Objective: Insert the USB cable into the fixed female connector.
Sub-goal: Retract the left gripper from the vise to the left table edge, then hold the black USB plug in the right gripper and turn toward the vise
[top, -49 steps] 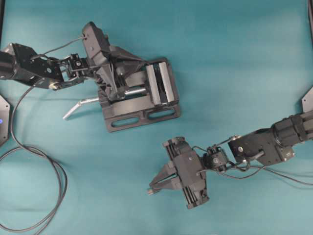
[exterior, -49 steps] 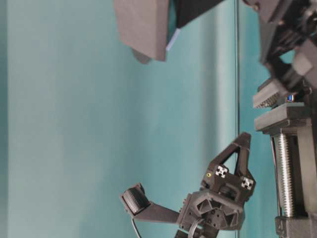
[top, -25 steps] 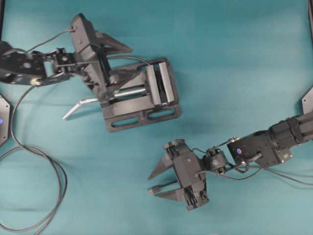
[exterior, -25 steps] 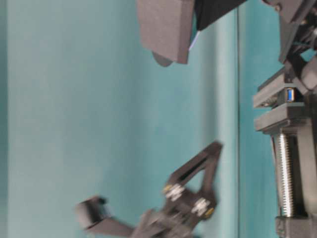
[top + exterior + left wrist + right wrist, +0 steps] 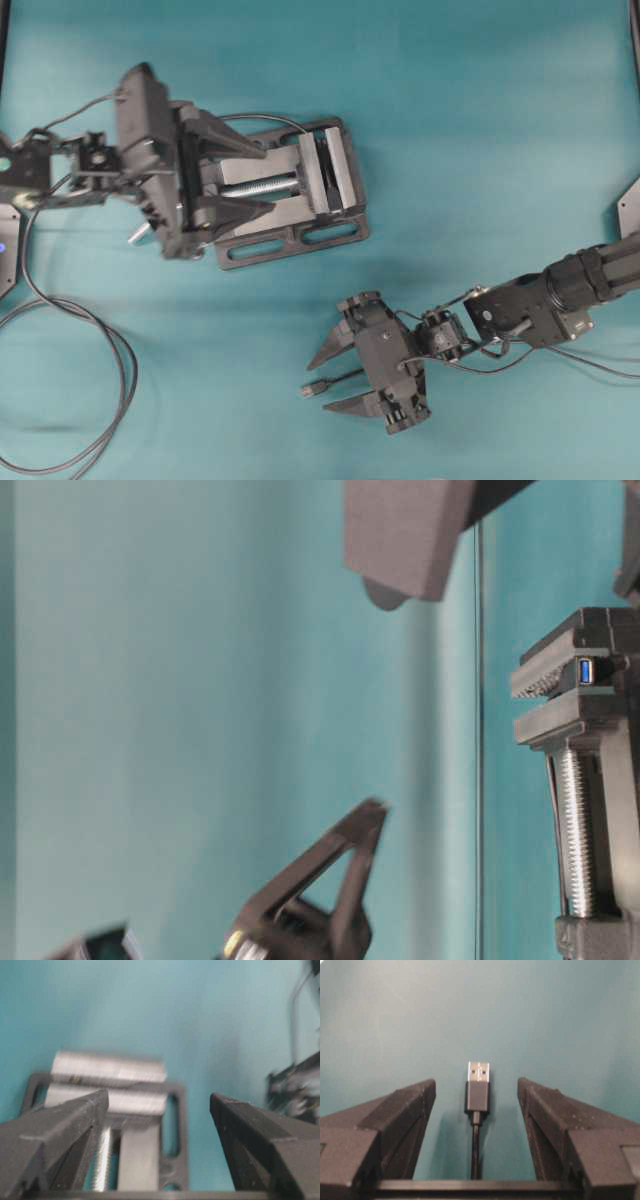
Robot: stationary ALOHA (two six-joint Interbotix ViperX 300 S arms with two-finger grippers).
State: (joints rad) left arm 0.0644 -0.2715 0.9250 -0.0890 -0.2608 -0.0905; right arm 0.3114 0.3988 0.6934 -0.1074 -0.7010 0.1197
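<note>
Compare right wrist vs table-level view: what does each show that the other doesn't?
Right wrist only: the USB cable lying on the teal mat between the right gripper's spread fingers, untouched. Table-level only: the vise clamping the fixed female connector, its blue opening showing. Both: teal mat and dark open gripper fingers.
</note>
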